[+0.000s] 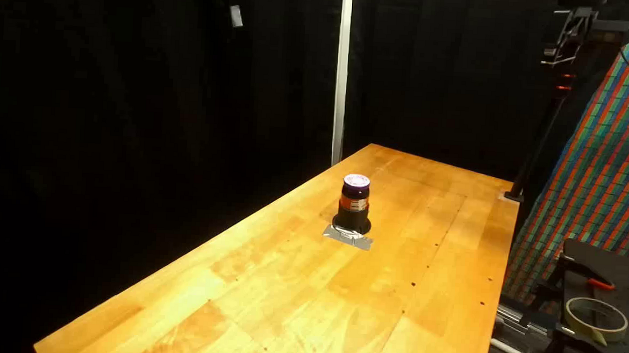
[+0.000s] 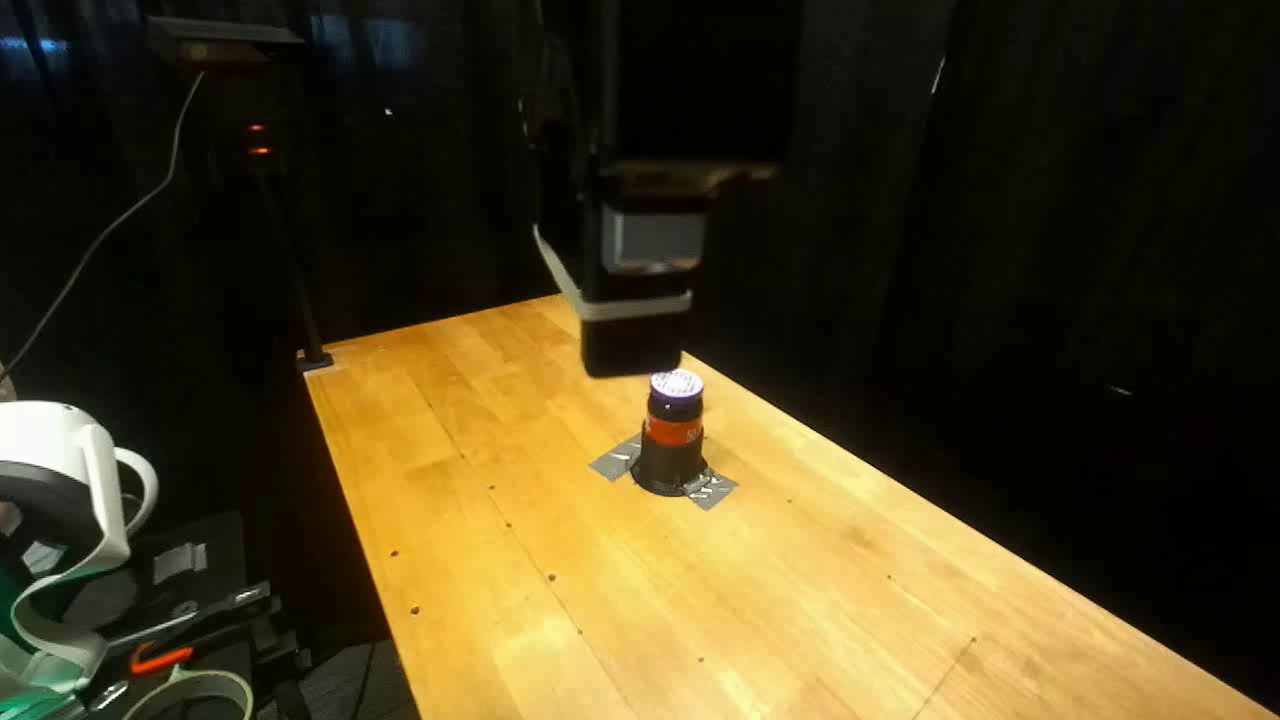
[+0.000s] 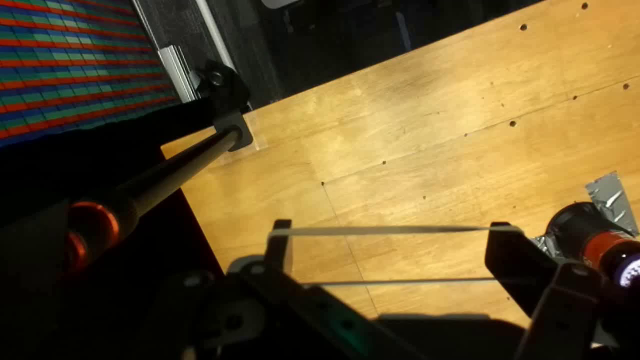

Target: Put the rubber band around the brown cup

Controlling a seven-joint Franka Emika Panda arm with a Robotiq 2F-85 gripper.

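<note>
The wooden table point(image 1: 265, 303) extends on all sides of the cup point(image 2: 676, 432). The gripper point(image 3: 390, 242) hangs over the table near the cup, its jaws spread wide; in an exterior view, darkness around the fingers point(image 2: 632, 348) leaves the gap to the cup uncertain. The cup stands upright, a black base point(image 2: 672, 470) at its foot. Silver tape point(image 2: 613, 459) lies just beside the cup. The band point(image 3: 350, 231), the fingers' only load, is stretched around both, clear of the cup.
</note>
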